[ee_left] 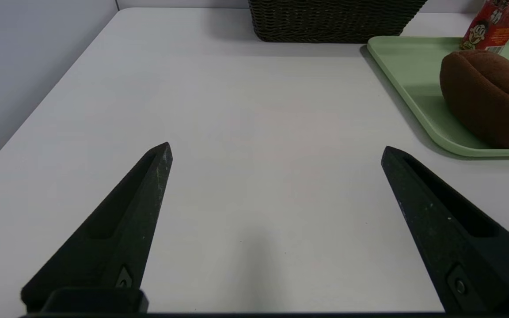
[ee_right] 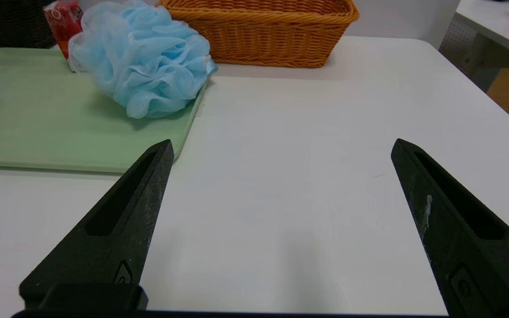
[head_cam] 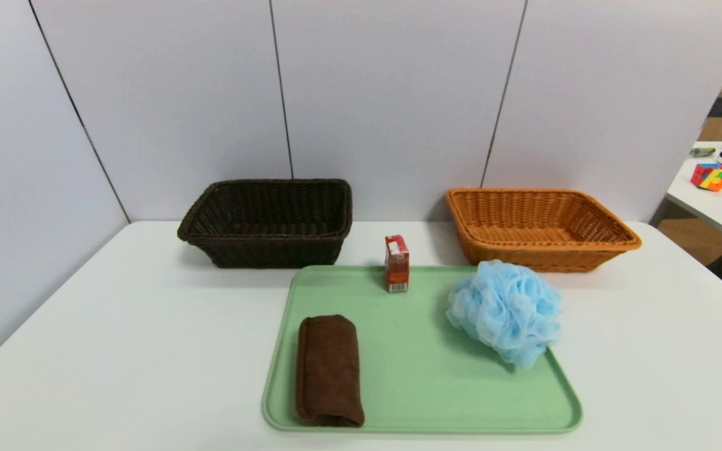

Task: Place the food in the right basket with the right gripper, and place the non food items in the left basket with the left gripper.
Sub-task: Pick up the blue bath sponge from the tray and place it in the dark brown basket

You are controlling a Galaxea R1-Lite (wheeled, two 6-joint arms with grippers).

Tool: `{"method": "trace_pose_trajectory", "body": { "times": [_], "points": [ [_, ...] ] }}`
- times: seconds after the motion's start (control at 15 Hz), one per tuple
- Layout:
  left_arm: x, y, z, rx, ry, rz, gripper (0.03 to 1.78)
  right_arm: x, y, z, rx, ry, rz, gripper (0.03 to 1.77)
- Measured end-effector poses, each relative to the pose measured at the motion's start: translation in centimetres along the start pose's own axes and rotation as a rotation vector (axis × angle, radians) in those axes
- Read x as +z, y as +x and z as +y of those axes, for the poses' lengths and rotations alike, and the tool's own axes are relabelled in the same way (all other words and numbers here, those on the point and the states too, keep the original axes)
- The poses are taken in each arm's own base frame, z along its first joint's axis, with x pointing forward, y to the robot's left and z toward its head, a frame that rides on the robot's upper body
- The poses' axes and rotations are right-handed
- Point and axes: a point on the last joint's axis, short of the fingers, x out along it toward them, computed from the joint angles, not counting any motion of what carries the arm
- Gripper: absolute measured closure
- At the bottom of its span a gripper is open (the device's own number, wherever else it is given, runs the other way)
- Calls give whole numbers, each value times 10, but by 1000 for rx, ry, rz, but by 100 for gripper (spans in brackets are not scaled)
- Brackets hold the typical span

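Observation:
A green tray (head_cam: 423, 376) holds a rolled brown towel (head_cam: 328, 371) at its near left, a red drink carton (head_cam: 397, 264) standing upright at its far edge, and a blue bath pouf (head_cam: 506, 310) on its right side. Behind the tray stand a dark brown basket (head_cam: 270, 220) on the left and an orange basket (head_cam: 539, 227) on the right. Neither gripper shows in the head view. My left gripper (ee_left: 276, 150) hangs open over bare table left of the tray (ee_left: 407, 84) and towel (ee_left: 488, 97). My right gripper (ee_right: 281, 148) hangs open over bare table right of the tray (ee_right: 60, 132) and pouf (ee_right: 144, 66).
The white table (head_cam: 116, 326) ends at grey wall panels behind the baskets. A second table (head_cam: 721, 203) with a colourful cube and clutter stands off to the far right, across a gap.

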Motion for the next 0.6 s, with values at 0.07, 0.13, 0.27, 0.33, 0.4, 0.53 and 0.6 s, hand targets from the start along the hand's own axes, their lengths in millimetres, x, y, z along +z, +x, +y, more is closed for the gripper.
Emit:
{"method": "trace_pose_trajectory", "body": {
  "times": [0.07, 0.13, 0.27, 0.33, 0.4, 0.53, 0.6],
  "points": [
    [5, 0, 0, -1, 0, 0, 12, 5, -2, 0, 4, 6, 4, 10],
    [11, 1, 0, -2, -1, 2, 12, 10, -5, 0, 10, 10, 18, 10],
    [24, 4, -1, -1, -3, 21, 12, 19, -7, 0, 28, 17, 52, 10],
    [33, 6, -1, 0, -4, 34, 12, 26, -7, 0, 35, 18, 57, 10],
    [42, 10, -1, 1, -5, 47, 12, 33, -5, 0, 40, 20, 69, 10],
    [64, 20, -2, 1, -9, 78, 12, 49, 1, -1, 47, 21, 99, 10],
    [76, 26, -2, 0, -9, 94, 12, 60, 6, -1, 49, 22, 115, 10]
  ]
}}
